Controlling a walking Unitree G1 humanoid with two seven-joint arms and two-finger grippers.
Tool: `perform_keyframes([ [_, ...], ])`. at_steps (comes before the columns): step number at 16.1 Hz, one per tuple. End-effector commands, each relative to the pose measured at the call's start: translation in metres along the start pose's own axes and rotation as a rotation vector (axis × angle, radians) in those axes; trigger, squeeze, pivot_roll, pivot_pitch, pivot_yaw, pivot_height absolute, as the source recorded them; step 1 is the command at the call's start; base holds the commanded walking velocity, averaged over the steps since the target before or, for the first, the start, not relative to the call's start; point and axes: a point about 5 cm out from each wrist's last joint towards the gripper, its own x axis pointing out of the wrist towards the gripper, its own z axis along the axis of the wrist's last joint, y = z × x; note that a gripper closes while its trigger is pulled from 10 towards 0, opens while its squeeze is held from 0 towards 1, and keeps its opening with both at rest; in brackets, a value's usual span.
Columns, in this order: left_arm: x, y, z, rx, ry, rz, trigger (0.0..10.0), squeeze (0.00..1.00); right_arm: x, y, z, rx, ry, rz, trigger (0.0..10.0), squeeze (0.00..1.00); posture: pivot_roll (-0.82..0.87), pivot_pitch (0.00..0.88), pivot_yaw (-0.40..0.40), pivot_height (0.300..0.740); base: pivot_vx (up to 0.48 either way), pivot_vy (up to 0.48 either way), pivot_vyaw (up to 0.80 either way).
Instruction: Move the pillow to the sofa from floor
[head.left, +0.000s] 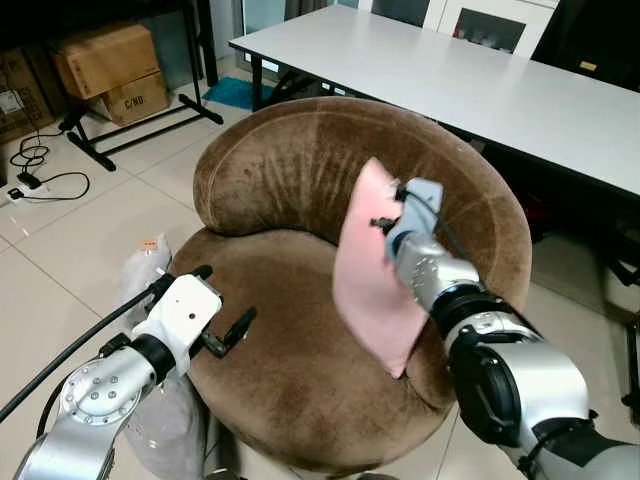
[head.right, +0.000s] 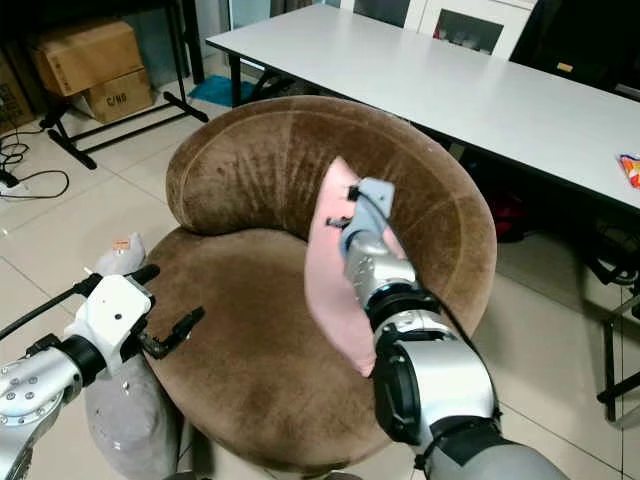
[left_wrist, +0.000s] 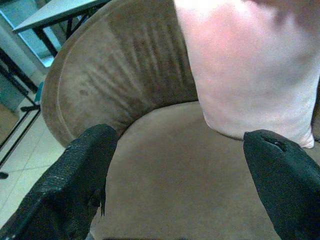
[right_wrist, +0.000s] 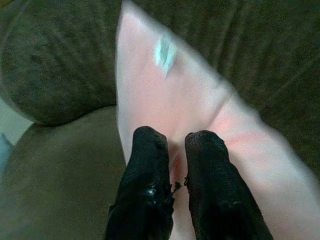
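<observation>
The right gripper (right_wrist: 172, 170) pinches the pink pillow (head.left: 368, 270) between its closed fingers and holds it upright over the seat of the brown sofa (head.left: 290, 170). The arm hides part of the pillow. The left gripper (head.left: 222, 305) hangs open near the sofa's front edge.

A lived-in room used partly for storage: a round brown sofa (head.left: 300, 300) stands on a pale tiled floor (head.left: 70, 250) beside a long white surface (head.left: 480, 80), with cardboard boxes (head.left: 110, 70), loose cables (head.left: 35, 170) and white cabinets (head.left: 480, 20) behind.
</observation>
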Motion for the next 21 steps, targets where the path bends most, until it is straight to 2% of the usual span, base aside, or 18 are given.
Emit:
perform_keyframes([
  [1,-0.001,-0.002,0.004,0.006,-0.013,0.001,10.0,0.0,0.0,0.0,0.012,0.026,-0.048,-0.001,10.0,1.0,0.0,0.0,-0.123,0.74,0.0,0.0,0.0],
  [3,-0.001,-0.001,0.004,0.007,-0.014,0.011,10.0,0.0,0.0,-0.003,0.021,0.051,-0.088,-0.045,10.0,1.0,0.0,0.0,-0.124,0.74,0.0,0.0,0.0],
  [5,0.001,0.0,0.005,0.011,-0.018,0.019,10.0,0.0,-0.001,-0.009,0.045,0.109,-0.164,-0.066,10.0,1.0,-0.01,0.0,-0.122,0.74,0.0,0.0,0.0],
  [6,0.002,0.001,0.006,0.016,-0.024,0.029,10.0,0.0,-0.003,-0.011,0.058,0.079,-0.225,-0.067,10.0,0.73,-0.01,0.0,-0.124,0.74,0.0,0.0,0.0],
  [7,0.003,0.002,0.007,0.016,-0.027,0.038,10.0,0.0,-0.003,-0.012,0.061,0.073,-0.244,-0.058,10.0,0.34,-0.01,0.0,-0.124,0.74,0.0,0.0,0.0],
  [8,0.003,0.002,0.007,0.015,-0.029,0.049,10.0,0.0,-0.003,-0.011,0.063,0.077,-0.254,-0.017,10.0,0.0,-0.01,0.0,-0.127,0.74,0.0,0.0,0.0],
  [11,0.002,0.005,0.004,0.023,-0.02,0.106,10.0,0.0,-0.004,-0.003,0.06,-0.034,-0.284,0.137,10.0,0.0,-0.02,0.0,-0.127,0.74,0.0,0.0,0.0],
  [12,0.002,0.006,0.003,0.019,-0.014,0.118,10.0,0.0,-0.005,-0.001,0.048,-0.135,-0.273,0.233,10.0,0.0,-0.02,0.0,-0.127,0.74,0.0,0.0,0.0],
  [13,0.003,0.006,0.002,0.017,-0.012,0.122,10.0,0.0,-0.006,-0.001,0.041,-0.186,-0.281,0.274,10.0,0.0,-0.02,0.0,-0.127,0.74,0.0,0.0,0.0],
  [14,0.004,0.005,0.0,0.01,-0.007,0.13,10.0,0.0,-0.011,-0.009,0.023,-0.253,-0.29,0.3,10.0,0.0,-0.03,0.0,-0.126,0.74,0.0,0.0,0.0],
  [18,0.007,0.009,-0.007,0.005,0.027,0.163,10.0,0.0,-0.027,-0.023,-0.006,-0.315,-0.249,0.353,10.0,0.0,-0.05,0.0,-0.111,0.74,0.0,0.0,0.0],
  [19,0.01,0.011,-0.012,-0.023,0.046,0.182,10.0,0.0,-0.033,-0.026,-0.013,-0.376,-0.244,0.363,10.0,0.0,-0.06,0.0,-0.107,0.74,0.0,0.0,0.0],
  [21,0.013,0.015,-0.027,-0.131,0.094,0.23,10.0,0.0,-0.043,-0.026,-0.02,-0.463,-0.234,0.386,10.0,0.0,-0.07,0.0,-0.102,0.74,0.0,0.0,0.0],
])
